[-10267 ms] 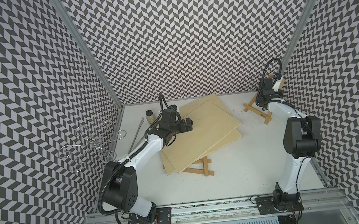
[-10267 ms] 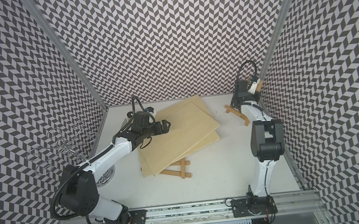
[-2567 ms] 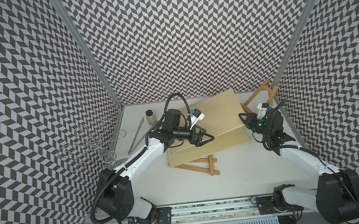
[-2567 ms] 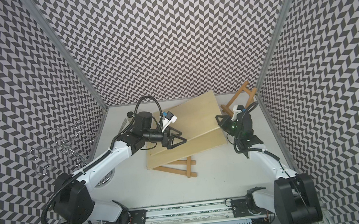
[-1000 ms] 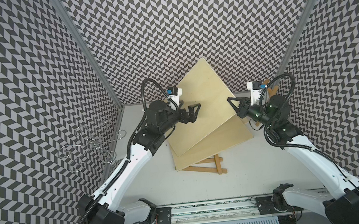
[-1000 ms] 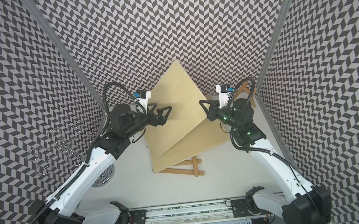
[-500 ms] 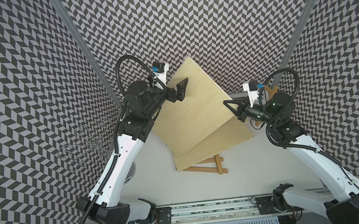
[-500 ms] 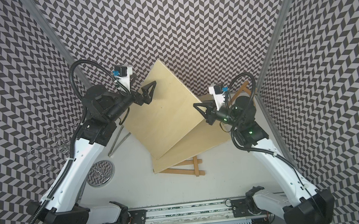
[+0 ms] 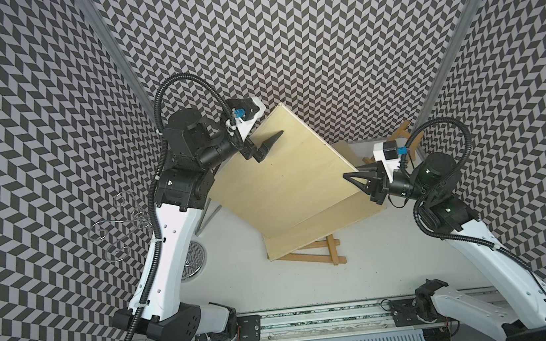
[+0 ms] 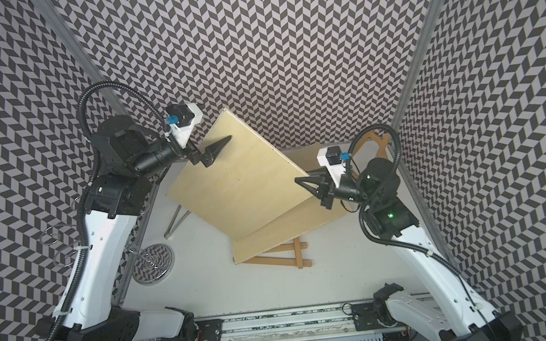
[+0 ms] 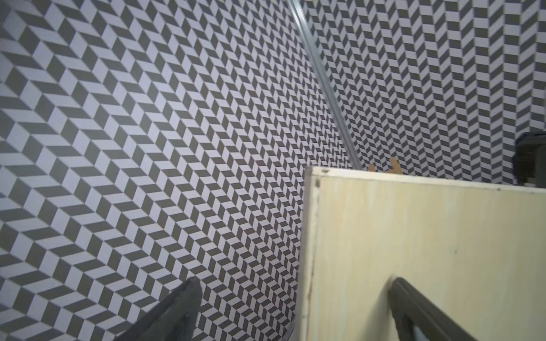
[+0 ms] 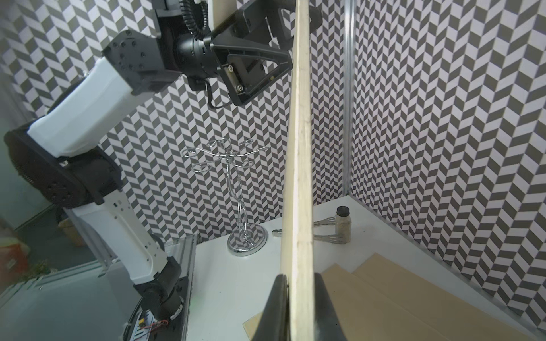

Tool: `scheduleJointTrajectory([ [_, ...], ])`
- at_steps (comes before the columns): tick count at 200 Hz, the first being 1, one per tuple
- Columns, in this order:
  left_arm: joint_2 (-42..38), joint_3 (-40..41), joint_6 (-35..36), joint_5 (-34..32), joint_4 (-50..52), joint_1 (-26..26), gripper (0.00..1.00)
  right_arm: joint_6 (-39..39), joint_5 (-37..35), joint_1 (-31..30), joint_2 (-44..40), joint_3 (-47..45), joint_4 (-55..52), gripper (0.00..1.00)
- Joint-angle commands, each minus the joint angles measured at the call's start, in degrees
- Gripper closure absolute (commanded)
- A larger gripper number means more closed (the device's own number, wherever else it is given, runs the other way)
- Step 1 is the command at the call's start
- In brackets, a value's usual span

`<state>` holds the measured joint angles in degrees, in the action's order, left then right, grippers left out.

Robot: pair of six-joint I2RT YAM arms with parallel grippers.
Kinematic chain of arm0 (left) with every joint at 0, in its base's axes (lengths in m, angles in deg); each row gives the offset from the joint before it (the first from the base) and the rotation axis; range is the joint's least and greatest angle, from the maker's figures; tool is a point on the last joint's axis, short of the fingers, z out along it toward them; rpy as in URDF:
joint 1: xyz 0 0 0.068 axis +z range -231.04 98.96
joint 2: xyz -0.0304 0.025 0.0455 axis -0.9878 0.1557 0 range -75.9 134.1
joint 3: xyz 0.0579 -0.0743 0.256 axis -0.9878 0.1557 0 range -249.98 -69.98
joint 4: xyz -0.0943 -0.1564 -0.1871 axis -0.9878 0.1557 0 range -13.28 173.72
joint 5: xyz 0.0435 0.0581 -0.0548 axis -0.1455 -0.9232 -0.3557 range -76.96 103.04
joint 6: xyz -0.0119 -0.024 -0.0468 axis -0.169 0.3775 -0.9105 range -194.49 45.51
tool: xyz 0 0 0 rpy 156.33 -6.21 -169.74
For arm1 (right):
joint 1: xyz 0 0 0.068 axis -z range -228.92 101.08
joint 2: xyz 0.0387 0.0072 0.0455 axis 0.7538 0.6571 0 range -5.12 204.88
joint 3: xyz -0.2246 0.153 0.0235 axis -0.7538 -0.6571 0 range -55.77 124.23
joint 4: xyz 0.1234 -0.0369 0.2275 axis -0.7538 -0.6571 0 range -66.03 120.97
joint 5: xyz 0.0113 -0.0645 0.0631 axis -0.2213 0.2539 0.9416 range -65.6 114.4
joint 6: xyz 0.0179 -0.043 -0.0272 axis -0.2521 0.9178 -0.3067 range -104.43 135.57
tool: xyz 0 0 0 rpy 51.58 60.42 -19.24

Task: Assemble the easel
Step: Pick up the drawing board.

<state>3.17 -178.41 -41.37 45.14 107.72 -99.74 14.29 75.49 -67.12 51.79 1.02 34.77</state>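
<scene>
A pale plywood board [image 9: 283, 184] [image 10: 239, 188] hangs tilted above the table. My right gripper [image 9: 346, 175] [image 12: 298, 280] is shut on its right edge, one finger pressed against each face. At the board's upper left edge my left gripper [image 9: 267, 144] [image 11: 295, 288] is open, its jaws straddling that edge with one finger over the face. A second board [image 9: 332, 220] lies flat on a wooden easel frame [image 9: 322, 256]. Another wooden easel piece [image 9: 402, 130] leans in the back right corner.
A chrome wire rack [image 10: 151, 260] [image 12: 236, 189] stands at the left wall. Metal tongs [image 10: 176, 219] and a small jar [image 12: 342, 224] lie near the back left corner. Patterned walls close in three sides.
The held board has been lifted higher and swung leftward. My left arm rose with it, jaws still wide; my right gripper kept its grip.
</scene>
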Motion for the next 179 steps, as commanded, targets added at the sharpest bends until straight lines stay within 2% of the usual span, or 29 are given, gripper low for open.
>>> scheduleJointTrajectory([
  [1, -0.9, -0.7, 8.4, 4.4, 11.2, 0.2, 0.01, 13.5, 4.0, 0.3, -0.1, -0.6, 0.6, 1.0],
  [21, -2.0, 1.1, 8.8, 5.1, 12.6, 0.2, 0.02, 18.7, 3.1, 0.3, -0.6, -0.9, -0.8, 1.0],
  [52, -3.2, 2.5, 8.6, 7.2, 14.6, -0.3, 0.18, 25.9, 0.2, 0.5, -0.4, -0.2, -4.1, 1.0],
  [99, -6.2, 6.9, 6.9, 7.5, 16.1, -1.1, 0.23, 34.2, 1.1, 2.7, 3.6, 2.8, -9.3, 1.0],
  [113, -6.6, 8.3, 6.4, 7.3, 16.0, -2.3, 0.31, 36.5, 3.0, 4.3, 4.4, 3.0, -9.2, 1.0],
  [135, -6.3, 8.5, 5.4, 5.8, 17.0, -5.6, 0.49, 37.0, 7.0, 8.2, 5.5, 2.5, -5.6, 1.0],
  [179, -6.0, 9.6, 4.4, -1.7, 18.4, -10.4, 0.79, 36.5, 10.4, 11.1, 7.5, 3.1, -2.5, 1.0],
])
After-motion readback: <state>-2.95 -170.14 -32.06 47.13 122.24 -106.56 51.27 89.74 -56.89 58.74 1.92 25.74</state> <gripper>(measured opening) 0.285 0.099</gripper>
